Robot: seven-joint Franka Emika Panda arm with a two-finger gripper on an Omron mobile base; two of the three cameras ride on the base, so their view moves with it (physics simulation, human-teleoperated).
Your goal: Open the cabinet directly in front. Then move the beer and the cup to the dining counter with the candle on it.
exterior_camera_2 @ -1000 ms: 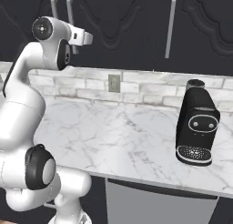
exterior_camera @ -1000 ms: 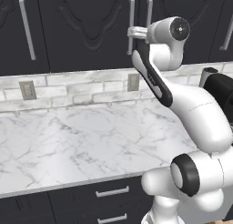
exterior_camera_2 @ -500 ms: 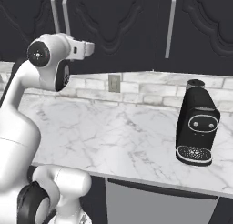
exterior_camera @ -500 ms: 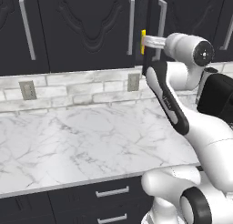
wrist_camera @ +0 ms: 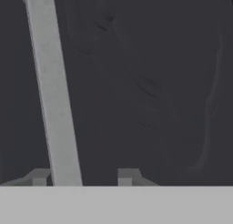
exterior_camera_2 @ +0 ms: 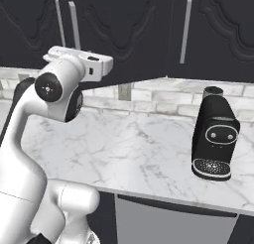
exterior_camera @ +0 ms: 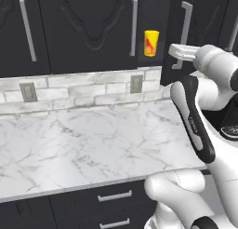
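The cup (exterior_camera: 151, 43) stood inside the cabinet (exterior_camera: 93, 32), in the dark gap at the upper middle of the left base view. The door (exterior_camera: 204, 23) to the right of that gap hung only partly open. In the hand view its handle (wrist_camera: 52, 95) ran up the left of the frame, between the jaws. These were released, parted wider than the bar, which lay close to the left fingertip (wrist_camera: 39, 175).

We judged the main risk to be the narrow gap. Reaching for the cup now could catch the arm on the door edge, or tip the cup off its shelf onto the bench (exterior_camera: 93, 139). Pulling away crookedly could also snag the handle on that near fingertip and swing the door.
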